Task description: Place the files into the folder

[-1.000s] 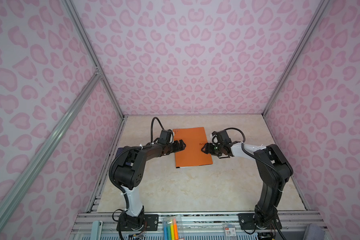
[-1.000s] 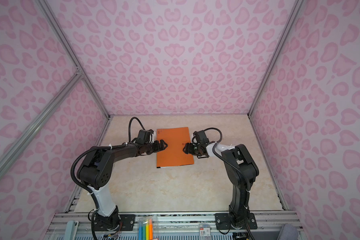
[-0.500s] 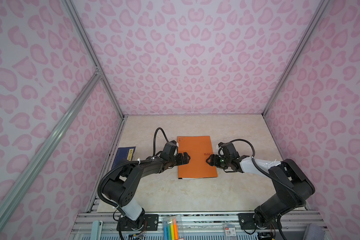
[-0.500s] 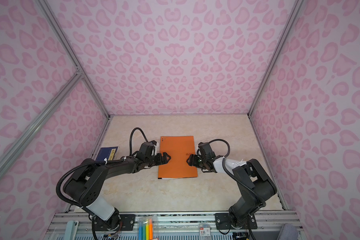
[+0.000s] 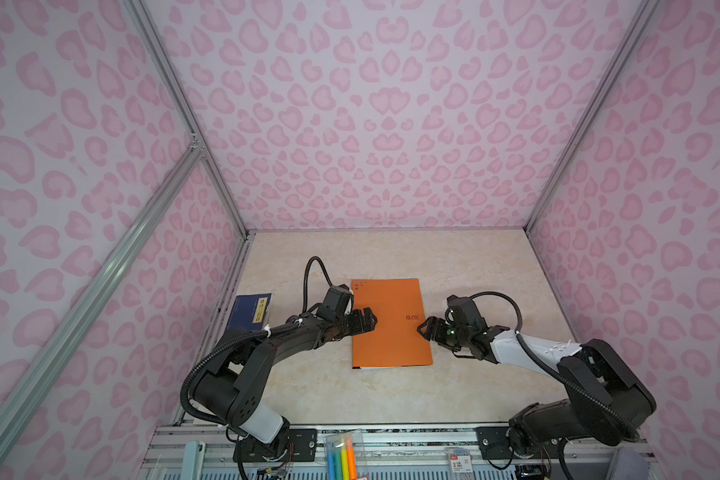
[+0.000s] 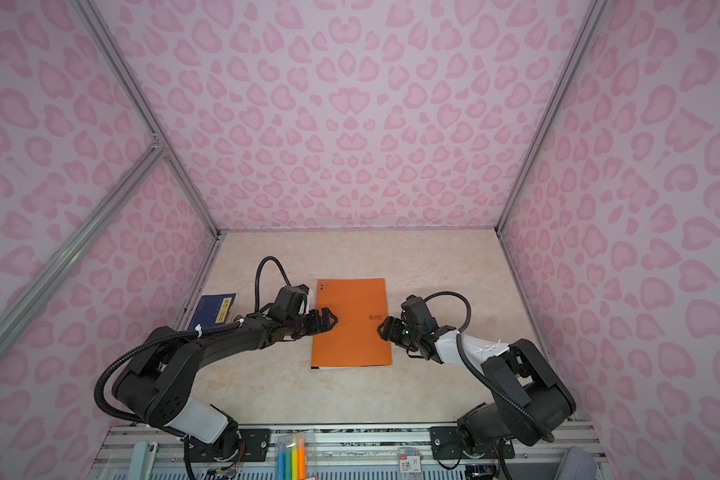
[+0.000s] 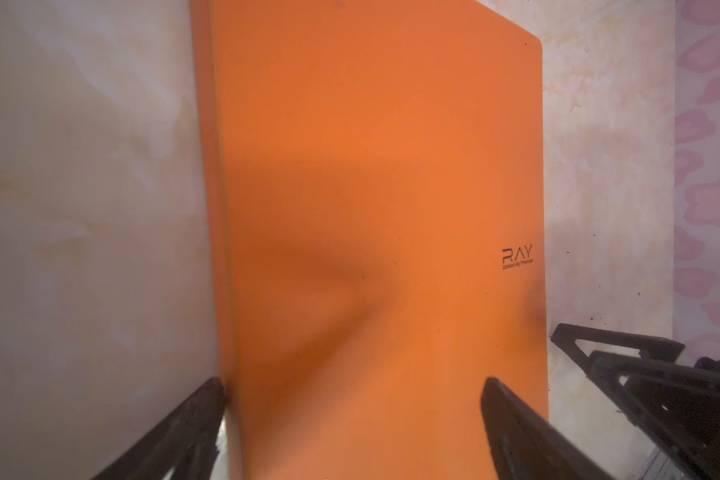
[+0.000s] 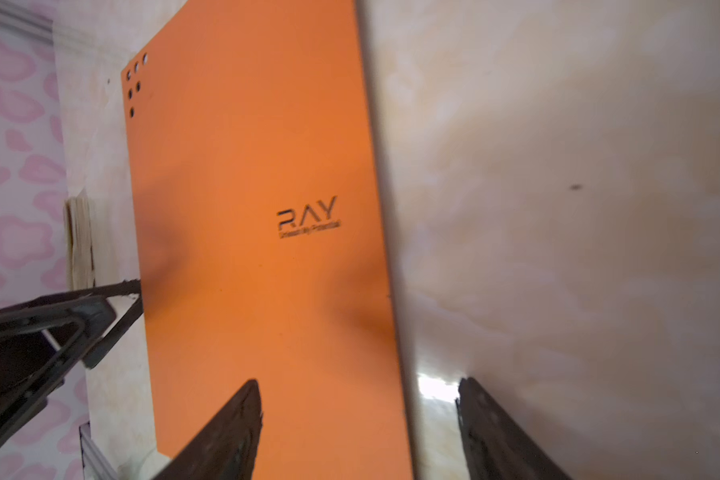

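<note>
The orange folder [image 5: 391,332] [image 6: 354,332] lies shut and flat on the beige table, with its "RAY" logo facing up. Of the files, only a thin white sliver [image 5: 375,367] shows at the folder's near edge; the rest is hidden. My left gripper [image 5: 370,322] [image 7: 355,386] is open over the folder's left edge, one finger at the edge and the other above the cover [image 7: 371,187]. My right gripper [image 5: 424,328] [image 8: 359,385] is open astride the right edge, one finger over the cover [image 8: 246,166] and the other over the table.
A dark blue booklet [image 5: 252,309] [image 6: 217,307] with a yellow label lies by the left wall. Coloured markers [image 5: 341,457] sit on the front rail. Pink patterned walls close in the table on three sides.
The folder has slid toward the front of the table, and both grippers have come back with it. The blue booklet has come into sight beside the left arm.
</note>
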You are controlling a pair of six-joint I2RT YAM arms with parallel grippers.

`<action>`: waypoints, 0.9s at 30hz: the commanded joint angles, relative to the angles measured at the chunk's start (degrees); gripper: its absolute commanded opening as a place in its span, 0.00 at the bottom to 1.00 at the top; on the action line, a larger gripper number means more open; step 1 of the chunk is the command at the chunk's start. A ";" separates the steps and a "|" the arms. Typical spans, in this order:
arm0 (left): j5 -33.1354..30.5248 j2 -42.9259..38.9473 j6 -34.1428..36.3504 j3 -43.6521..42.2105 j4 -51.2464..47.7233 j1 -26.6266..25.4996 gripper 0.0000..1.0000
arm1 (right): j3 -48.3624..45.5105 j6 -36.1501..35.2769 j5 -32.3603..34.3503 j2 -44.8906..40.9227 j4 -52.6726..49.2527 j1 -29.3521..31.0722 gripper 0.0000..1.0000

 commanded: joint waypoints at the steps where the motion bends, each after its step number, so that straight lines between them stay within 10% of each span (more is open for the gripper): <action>1: -1.61 -2.20 2.07 1.33 -3.14 1.37 0.98 | 1.00 -1.34 2.17 -1.90 -3.42 -1.93 0.78; 3: -3.24 -5.85 3.01 1.19 -4.42 3.10 0.98 | 2.24 -3.71 1.59 -4.18 -6.53 -4.15 0.97; 6: -10.92 -15.08 6.54 0.87 -7.50 4.44 0.98 | 4.30 -8.53 3.89 -10.59 -11.49 -7.77 0.98; 13: -52.45 -35.69 10.71 -10.48 -1.03 6.30 0.98 | 8.89 -14.21 34.07 -21.88 -21.76 -19.00 0.98; 17: -64.00 -33.22 18.13 -14.78 8.82 9.66 0.98 | -2.84 -22.37 35.54 -29.10 -1.46 -25.80 0.98; 21: -62.90 -27.32 21.37 -19.67 25.03 15.09 0.97 | -18.34 -34.06 34.99 -32.09 26.08 -26.85 0.98; 27: -54.79 -15.51 31.04 -24.44 45.07 21.18 0.96 | -22.54 -36.61 39.19 -27.85 31.84 -28.25 0.98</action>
